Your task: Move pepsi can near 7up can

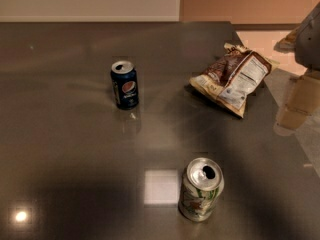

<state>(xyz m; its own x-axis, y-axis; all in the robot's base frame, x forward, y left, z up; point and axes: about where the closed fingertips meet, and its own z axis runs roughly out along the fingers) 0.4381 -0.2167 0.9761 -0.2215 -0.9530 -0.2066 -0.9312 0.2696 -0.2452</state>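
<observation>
The pepsi can [124, 84] is dark navy blue with a round red-white-blue logo and an opened silver top. It stands upright on the grey table [65, 134], left of centre and towards the back. The 7up can [200, 189] is silver-white with green markings and slightly dented. It stands upright near the front, right of centre. My gripper [295, 106] hangs at the right edge of the view, beyond the table's right side. It is far from both cans and holds nothing that I can see.
A brown and white chip bag [232, 78] lies flat at the table's back right, between the pepsi can and the gripper. The table's right edge runs diagonally past the bag. A pale wall and floor lie behind.
</observation>
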